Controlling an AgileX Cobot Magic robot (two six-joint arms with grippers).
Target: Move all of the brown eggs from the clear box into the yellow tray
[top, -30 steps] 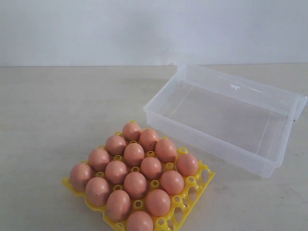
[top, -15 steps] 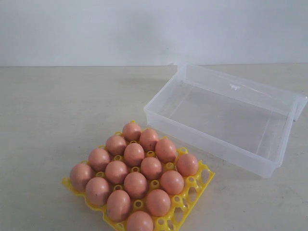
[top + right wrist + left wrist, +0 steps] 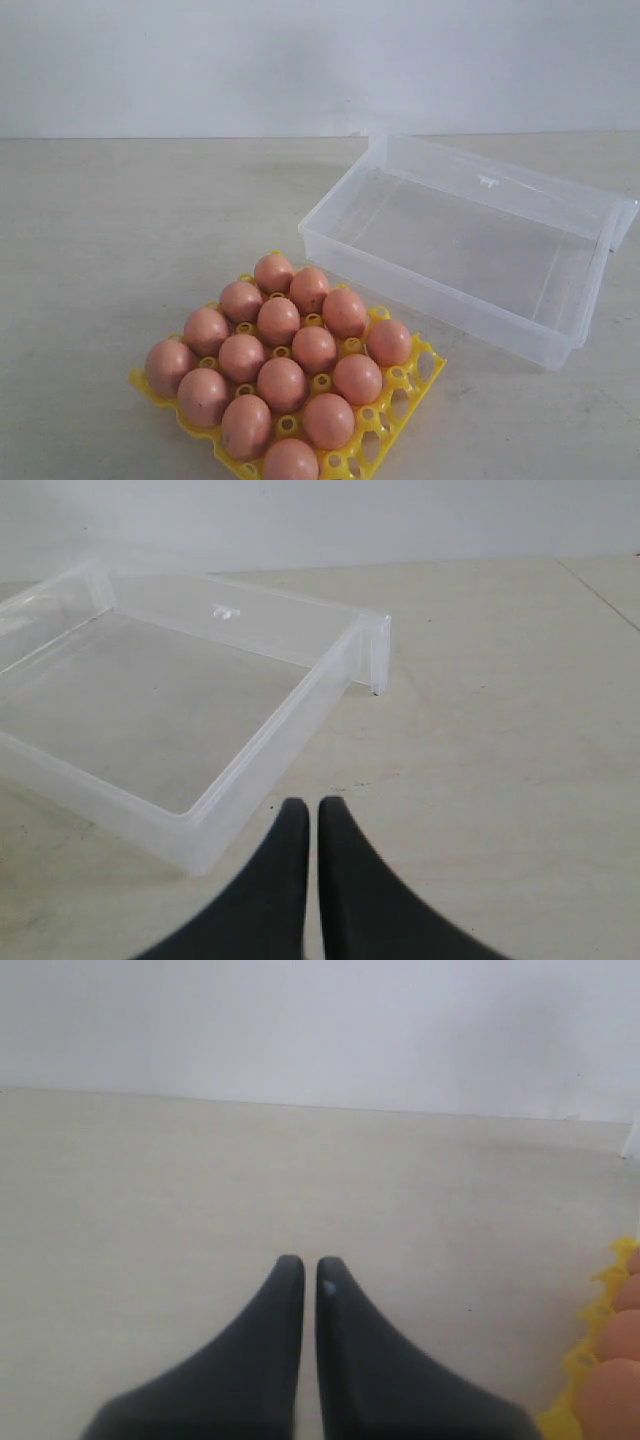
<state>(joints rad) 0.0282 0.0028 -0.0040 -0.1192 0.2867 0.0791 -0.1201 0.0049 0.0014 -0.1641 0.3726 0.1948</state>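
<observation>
Several brown eggs (image 3: 279, 320) fill the cups of the yellow tray (image 3: 405, 385) at the front of the table. The clear box (image 3: 440, 290) stands behind and to the right of it with its lid folded back; I see no egg in it. Neither arm shows in the exterior view. My left gripper (image 3: 309, 1263) is shut with nothing in it, over bare table, with the yellow tray's edge (image 3: 590, 1345) and brown eggs (image 3: 612, 1397) beside it. My right gripper (image 3: 312, 805) is shut and holds nothing, just off a corner of the clear box (image 3: 300, 715).
The table (image 3: 120, 240) is a pale beige surface running back to a white wall (image 3: 200, 60). A seam in the table (image 3: 600, 590) shows past the box in the right wrist view.
</observation>
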